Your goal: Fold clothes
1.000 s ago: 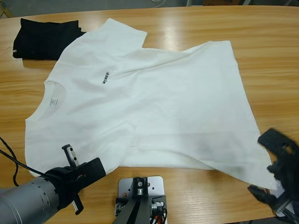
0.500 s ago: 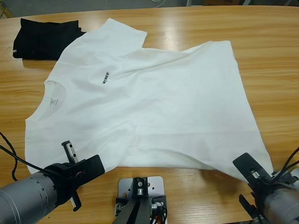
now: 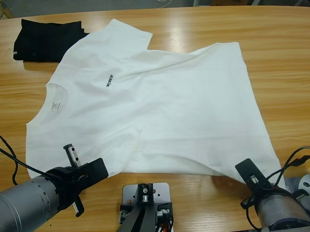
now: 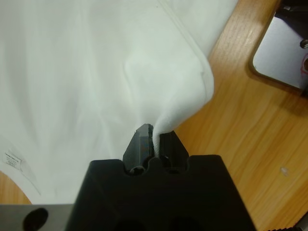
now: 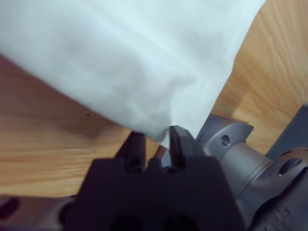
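Note:
The clothes, a white T-shirt, lie spread flat on the wooden table, neck to the left and hem to the right, with a small black chest print. My left gripper is at the near left and is shut on the edge of the near sleeve; the left wrist view shows the left gripper with fabric bunched between its jaws. My right gripper sits at the near right hem corner. In the right wrist view the right gripper pinches the T-shirt's corner, wrinkles converging at the jaws.
A black folded garment lies at the far left, touching the T-shirt's far sleeve. Bare wood stretches along the right side and the near edge. A black cable trails beside the left arm.
The right arm swung in from the right edge and down to the near hem corner, closing on it. The left gripper stayed on the sleeve edge, barely shifting.

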You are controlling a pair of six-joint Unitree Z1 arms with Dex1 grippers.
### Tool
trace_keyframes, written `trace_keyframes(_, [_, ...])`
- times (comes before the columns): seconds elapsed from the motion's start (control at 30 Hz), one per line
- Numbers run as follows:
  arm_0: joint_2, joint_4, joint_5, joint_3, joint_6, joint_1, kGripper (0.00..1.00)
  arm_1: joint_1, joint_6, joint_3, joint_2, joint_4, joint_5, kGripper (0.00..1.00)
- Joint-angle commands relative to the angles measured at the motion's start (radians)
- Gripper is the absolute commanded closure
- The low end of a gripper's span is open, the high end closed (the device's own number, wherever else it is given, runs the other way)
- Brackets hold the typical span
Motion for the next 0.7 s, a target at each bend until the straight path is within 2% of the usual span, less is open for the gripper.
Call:
trace_keyframes(0.03, [-0.022,0.005,-0.009,0.029,-0.002,0.01,1.0,0.008,0.143,-0.02,0.018,0.069,-0.028,1.0])
trace_keyframes(0.2, [-0.024,0.005,-0.009,0.029,-0.002,0.01,1.0,0.008,0.148,-0.028,-0.068,0.058,-0.047,1.0])
trace_keyframes(0.27, [-0.036,0.007,-0.009,0.029,-0.001,0.01,1.0,0.008,0.108,-0.078,-0.057,0.044,-0.007,1.0])
trace_keyframes(0.33, [-0.07,0.024,-0.014,0.026,0.002,0.014,1.0,0.008,0.066,-0.146,-0.034,0.118,0.002,1.0])
trace_keyframes(0.43, [-0.161,0.166,-0.095,-0.043,-0.035,0.05,1.0,0.006,0.027,-0.155,-0.067,0.159,0.008,1.0])
trace_keyframes(0.47, [-0.194,0.29,-0.133,-0.113,-0.095,0.063,1.0,0.005,0.022,-0.155,-0.089,0.172,0.028,1.0])
trace_keyframes(0.53, [-0.19,0.433,-0.192,-0.195,-0.165,0.068,1.0,0.005,0.016,-0.155,-0.107,0.194,0.051,1.0])
trace_keyframes(0.7, [-0.214,0.553,-0.233,-0.231,-0.252,0.069,1.0,-0.004,0.011,-0.145,-0.149,0.251,0.027,1.0])
